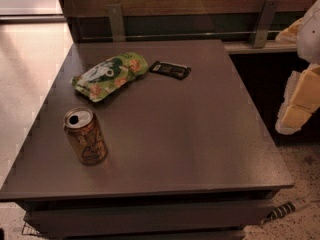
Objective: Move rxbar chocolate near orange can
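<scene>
The rxbar chocolate, a small flat black wrapper with white marks, lies at the back middle of the brown table. The orange can stands upright near the front left corner, its silver top and drinking hole showing. The bar lies well apart from the can, with a green snack bag between them. My gripper, pale yellow and white, hangs at the right edge of the view. It is beyond the table's right side, far from both the bar and the can, and holds nothing that I can see.
A green snack bag lies just left of the bar. A wooden wall panel with two metal brackets backs the table. Light floor lies to the left, and a striped cable lies on the floor at the front right.
</scene>
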